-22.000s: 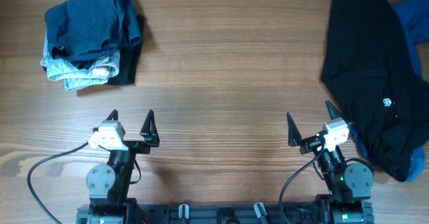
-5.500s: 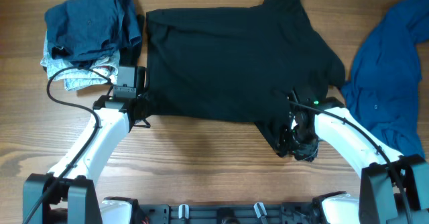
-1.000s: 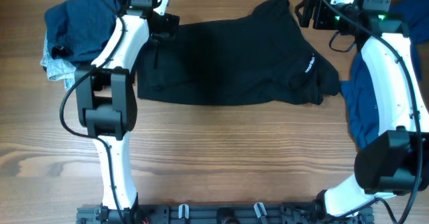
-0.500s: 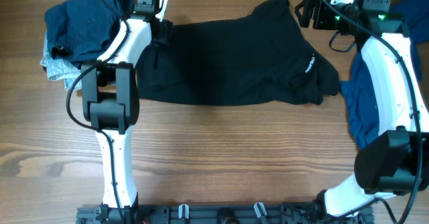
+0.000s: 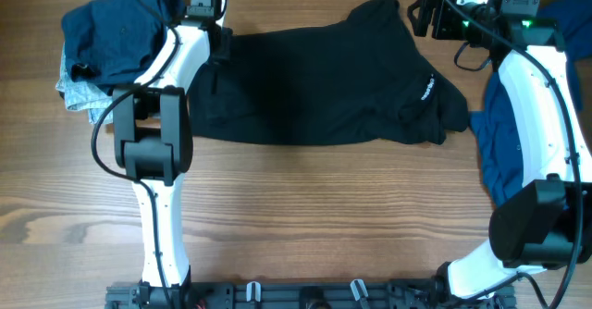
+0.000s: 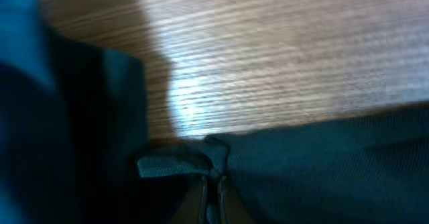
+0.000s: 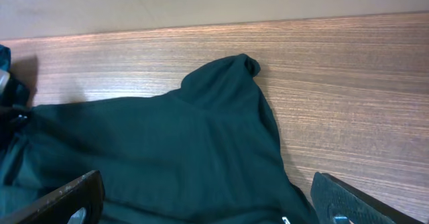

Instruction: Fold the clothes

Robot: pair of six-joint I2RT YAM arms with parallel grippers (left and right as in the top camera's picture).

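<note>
Your left gripper (image 6: 211,187) has its jaws clenched on the far-left edge of the black fabric T-shirt (image 5: 314,87) (spread across the wooden table (image 5: 296,207)). Your right gripper (image 7: 204,204) hangs with jaws wide apart near the shirt's far-right corner. Both arms are stretched well forward.

Our left arm (image 5: 155,226) and right arm (image 5: 546,115) have white shells and black joints, mounted on a dark base rail (image 5: 305,295). A black cable (image 5: 95,133) loops beside the left arm. Farthest from the rail, a green light (image 5: 529,24) glows. The fingers (image 7: 64,197) of our right gripper (image 7: 206,175) are black wedges.
</note>
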